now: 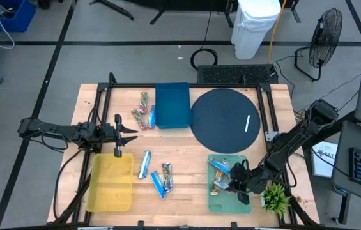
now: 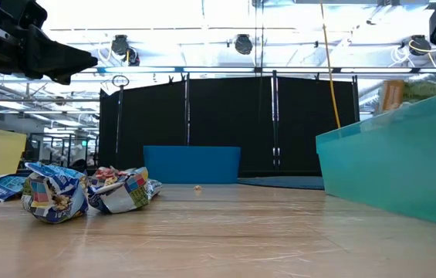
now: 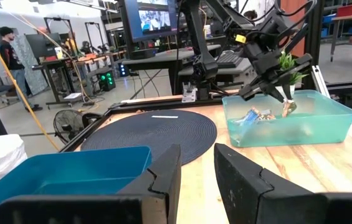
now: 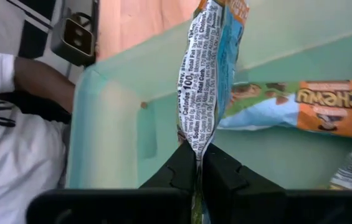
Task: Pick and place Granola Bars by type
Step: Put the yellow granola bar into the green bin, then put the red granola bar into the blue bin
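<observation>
A: Where do we see the right end effector [image 1: 234, 186]?

B: We see it low over the green tray [image 1: 215, 199], with the small green plant [image 1: 276, 198] just beside it on the outer side. Its fingers [image 4: 182, 168] are pinched almost together on the end of 1 granola bar [image 4: 204, 74], whose printed wrapper runs straight out from the fingertips.

A: What lies around that end effector?

B: Beyond the held bar, on the tray floor, we see another bar with an orange label [image 4: 306, 106]. From above we count at least 2 bars in the tray [image 1: 220, 171], close beside the end effector. A person's white sleeve [image 4: 1, 143] shows past the tray wall.

A: And the left end effector [image 1: 129, 131]?

B: It hovers above the table [image 1: 186, 191], partly open, with a clear gap between its fingers [image 3: 163, 180] and nothing in it. Just ahead of it we see a cluster of reddish multicoloured bars [image 1: 143, 115], and beyond them the blue tray [image 1: 172, 105] and the dark round mat [image 1: 225, 120]. The yellow tray [image 1: 110, 185] sits near it, to 1 side.

A: Where are the other bars?

B: On the bare table between the 2 end effectors, near the yellow tray, we see 3 blue-and-white bars: 1 alone [image 1: 145, 164] and 2 side by side [image 1: 163, 179]. From table height, crumpled wrappers [image 2: 86, 191] lie in front.
</observation>
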`<action>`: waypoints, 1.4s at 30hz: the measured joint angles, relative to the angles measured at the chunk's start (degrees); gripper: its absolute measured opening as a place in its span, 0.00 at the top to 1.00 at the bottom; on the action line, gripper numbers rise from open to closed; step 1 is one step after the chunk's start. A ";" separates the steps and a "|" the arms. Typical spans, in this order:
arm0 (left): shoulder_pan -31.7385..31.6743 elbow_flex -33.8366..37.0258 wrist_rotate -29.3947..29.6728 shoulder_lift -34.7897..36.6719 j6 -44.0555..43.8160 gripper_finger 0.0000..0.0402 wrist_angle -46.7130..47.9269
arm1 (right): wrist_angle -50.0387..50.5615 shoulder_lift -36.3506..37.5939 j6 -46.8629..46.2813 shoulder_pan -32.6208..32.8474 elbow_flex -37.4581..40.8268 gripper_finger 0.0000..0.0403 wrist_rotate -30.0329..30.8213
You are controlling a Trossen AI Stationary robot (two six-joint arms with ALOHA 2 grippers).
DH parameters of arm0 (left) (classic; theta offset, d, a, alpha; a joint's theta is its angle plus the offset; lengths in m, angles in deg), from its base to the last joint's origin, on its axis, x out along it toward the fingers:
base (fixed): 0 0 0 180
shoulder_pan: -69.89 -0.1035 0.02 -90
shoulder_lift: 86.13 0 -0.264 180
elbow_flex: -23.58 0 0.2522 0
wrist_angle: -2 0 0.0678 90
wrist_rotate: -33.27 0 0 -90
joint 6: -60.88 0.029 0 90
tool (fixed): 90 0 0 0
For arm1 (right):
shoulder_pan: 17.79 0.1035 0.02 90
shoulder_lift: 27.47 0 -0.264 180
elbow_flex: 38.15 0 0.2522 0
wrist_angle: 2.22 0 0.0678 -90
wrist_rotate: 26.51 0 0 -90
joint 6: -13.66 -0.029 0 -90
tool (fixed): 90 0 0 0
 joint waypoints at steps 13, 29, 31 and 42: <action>-0.01 0.00 0.00 0.01 0.00 0.75 0.00 | -0.29 0.17 4.69 -0.43 0.00 0.67 -0.02; -0.01 0.00 0.00 0.01 0.00 0.75 -0.01 | 0.17 24.78 47.84 -7.01 4.23 0.68 7.80; 0.00 0.00 0.00 0.02 0.00 0.75 0.00 | 0.12 29.51 48.93 -9.26 7.23 0.68 7.74; -0.02 0.00 0.00 0.00 0.00 0.75 0.00 | -11.46 52.81 62.06 -25.49 23.56 0.69 3.62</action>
